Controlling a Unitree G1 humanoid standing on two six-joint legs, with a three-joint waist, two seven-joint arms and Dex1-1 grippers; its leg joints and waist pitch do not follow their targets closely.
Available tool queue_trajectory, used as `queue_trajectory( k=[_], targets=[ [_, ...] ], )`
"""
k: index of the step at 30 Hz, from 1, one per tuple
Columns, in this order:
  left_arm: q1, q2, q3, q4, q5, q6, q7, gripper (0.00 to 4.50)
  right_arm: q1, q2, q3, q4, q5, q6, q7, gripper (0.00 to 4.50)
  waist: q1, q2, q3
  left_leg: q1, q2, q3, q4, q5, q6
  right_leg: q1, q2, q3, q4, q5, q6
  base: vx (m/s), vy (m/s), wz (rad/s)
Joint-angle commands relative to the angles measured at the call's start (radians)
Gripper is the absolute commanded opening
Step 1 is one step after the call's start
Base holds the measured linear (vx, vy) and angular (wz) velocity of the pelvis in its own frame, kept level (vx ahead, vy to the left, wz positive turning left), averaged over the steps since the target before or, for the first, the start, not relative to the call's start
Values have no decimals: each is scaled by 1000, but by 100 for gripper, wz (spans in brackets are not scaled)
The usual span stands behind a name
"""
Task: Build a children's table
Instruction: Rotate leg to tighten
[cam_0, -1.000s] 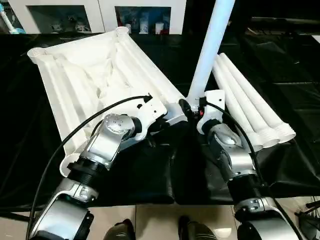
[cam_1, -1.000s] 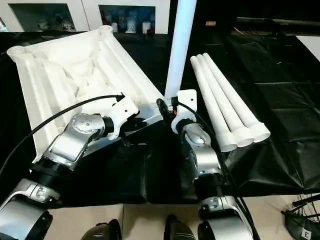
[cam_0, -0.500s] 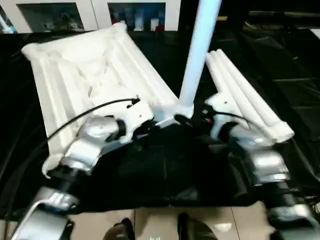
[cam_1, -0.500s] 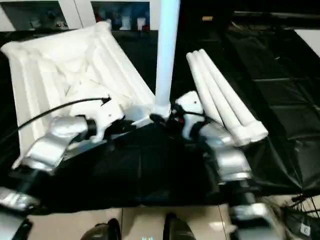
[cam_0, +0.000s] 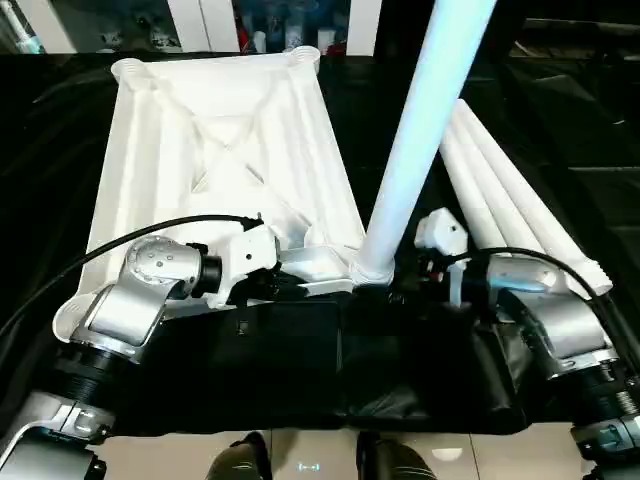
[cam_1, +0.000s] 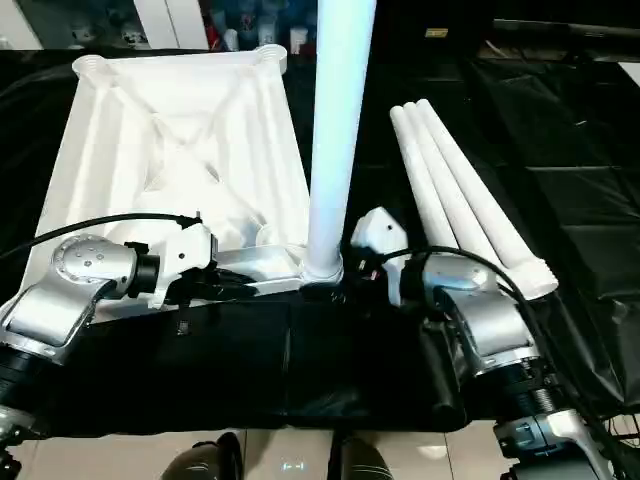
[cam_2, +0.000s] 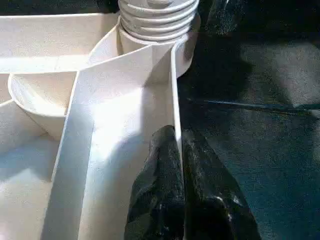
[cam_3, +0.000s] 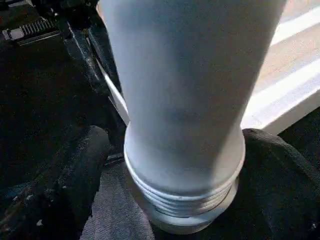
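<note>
Table top (cam_0: 215, 150) upside down, black cloth (cam_0: 300, 370), cabinet (cam_0: 190, 20) behind.

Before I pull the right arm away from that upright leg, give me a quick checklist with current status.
1. Upright leg standing in the tabletop's near corner socket: ok, it stands about vertical there.
2. Leg threads fully seated: not ok, several thread rings are exposed above the socket.
3. Right gripper released: ok, its fingers sit on either side of the leg base with gaps showing.
4. Left gripper steadying the tabletop: ok, fingers pinched on the thin edge wall near the socket.
5. Three spare legs out of the way: ok, lying together on the black cloth beyond the right arm.
6. Leg stays up unaided: cannot tell.
</note>
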Motion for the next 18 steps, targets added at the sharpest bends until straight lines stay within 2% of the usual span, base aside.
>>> queue_trajectory(
  k=[1, 4, 8, 9, 11, 18],
  targets=[
    [18, -11, -15, -9, -50, -12, -23, 0, -8, 2, 2, 3, -5, -3, 17, 397, 0, -11, -62, 24, 54, -23, -51, -176, 119, 58, -55, 34, -48, -212, -251, 0, 0, 0],
    [18, -9, -13, -10, -52, -12, -26, 0, -13, 5, 1, 9, 0, -6, 26, 372, -1, -12, -61, 24, 54, -25, -52, -192, 102, 56, -55, 36, -49, -240, -236, 0, 0, 0],
    [19, -8, -11, -10, -54, -11, -34, 0, -16, 2, 4, 16, 10, -15, 37, 340, -1, -12, -64, 24, 52, -24, -49, -153, 113, 59, -54, 36, -42, -182, -246, 0, 0, 0],
    [19, -8, -11, -10, -54, -10, -34, 0, -16, 3, 4, 17, 10, -17, 39, 340, 0, -12, -65, 24, 52, -23, -47, -138, 123, 59, -53, 36, -38, -148, -258, 0, 0, 0],
    [20, -8, -11, -9, -53, -11, -35, 0, -14, 5, 4, 18, 10, -18, 41, 310, 0, -12, -65, 23, 51, -23, -45, -133, 129, 61, -52, 35, -37, -132, -262, 0, 0, 0],
    [21, -6, -13, -8, -54, -11, -40, 0, -5, 11, 5, 22, 7, -26, 43, 278, 0, -10, -65, 24, 52, -24, -46, -147, 125, 60, -53, 34, -39, -157, -262, 0, 0, 0]
  ],
)
